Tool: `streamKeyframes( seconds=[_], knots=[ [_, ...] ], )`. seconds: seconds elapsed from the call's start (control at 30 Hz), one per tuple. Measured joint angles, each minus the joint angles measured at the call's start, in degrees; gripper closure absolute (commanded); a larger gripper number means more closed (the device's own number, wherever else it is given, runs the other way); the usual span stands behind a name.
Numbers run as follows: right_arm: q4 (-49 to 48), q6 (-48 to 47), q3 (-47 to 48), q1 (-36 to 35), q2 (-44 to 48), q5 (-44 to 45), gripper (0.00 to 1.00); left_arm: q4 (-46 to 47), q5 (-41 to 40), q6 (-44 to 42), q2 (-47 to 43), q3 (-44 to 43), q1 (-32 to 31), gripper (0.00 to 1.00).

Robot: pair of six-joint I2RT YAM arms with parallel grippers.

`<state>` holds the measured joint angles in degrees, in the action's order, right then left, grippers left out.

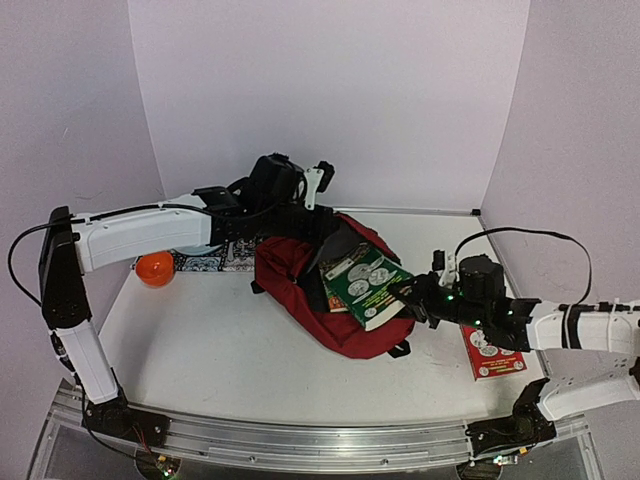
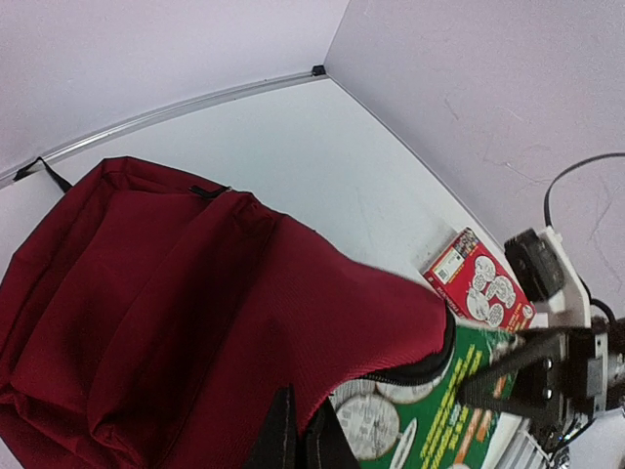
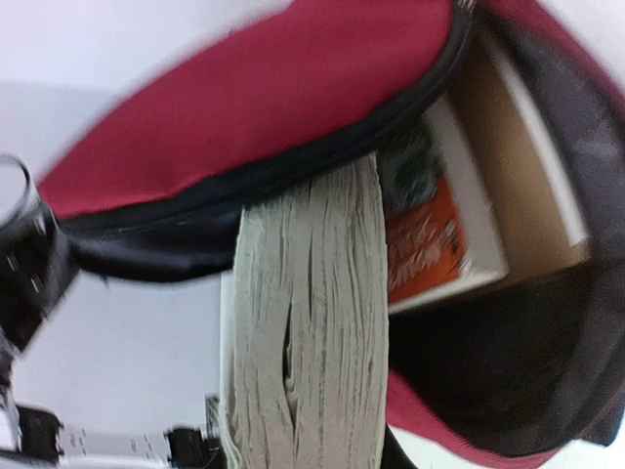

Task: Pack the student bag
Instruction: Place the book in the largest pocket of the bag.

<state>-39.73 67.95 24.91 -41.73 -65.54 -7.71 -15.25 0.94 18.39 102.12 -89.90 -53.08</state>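
White table (image 1: 200,340), pale lilac walls on three sides. We find the student bag (image 1: 300,290) lying mid-table between the two arms, mouth turned toward the right arm.

Left gripper (image 2: 301,435): jaws look pressed on the bag's upper flap near the zip, lifting it so the mouth gapes. We read this as a pinch, though the fingertips sit at the edge of the left wrist view.

Right gripper (image 1: 410,293): jaws pinched on the outer corner of the green book (image 1: 365,283). The book's far end is under the raised flap and its near half lies outside on the red fabric. In the right wrist view its page edge faces us at the opening, and a second book (image 3: 435,244) with an orange cover is already inside.

Step in hand, as we judge it: inserting the green book, roughly halfway in.

Next move calls for a push along the book's length into the pocket while the flap is held high, sliding beside the book inside without snagging the zip.

Off to the side:
- red book (image 1: 492,355) by the right arm
- orange bowl (image 1: 155,268)
- patterned flat item (image 1: 212,262)
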Motion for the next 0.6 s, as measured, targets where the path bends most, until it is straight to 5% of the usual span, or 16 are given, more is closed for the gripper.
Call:
streamKeyframes(
  seconds=[0.2, 0.6],
  knots=[
    [-1.94, 3.52, -0.57, 1.16, 1.05, 6.07, 1.0, 0.31, 5.5, -0.94, -1.2, 1.46, 0.0, 1.0],
    [-10.48, 8.48, 3.81, 1.03, -12.61, 7.21, 1.0, 0.41, 10.85, -2.14, -1.38, 1.46, -0.26, 1.0]
  ],
)
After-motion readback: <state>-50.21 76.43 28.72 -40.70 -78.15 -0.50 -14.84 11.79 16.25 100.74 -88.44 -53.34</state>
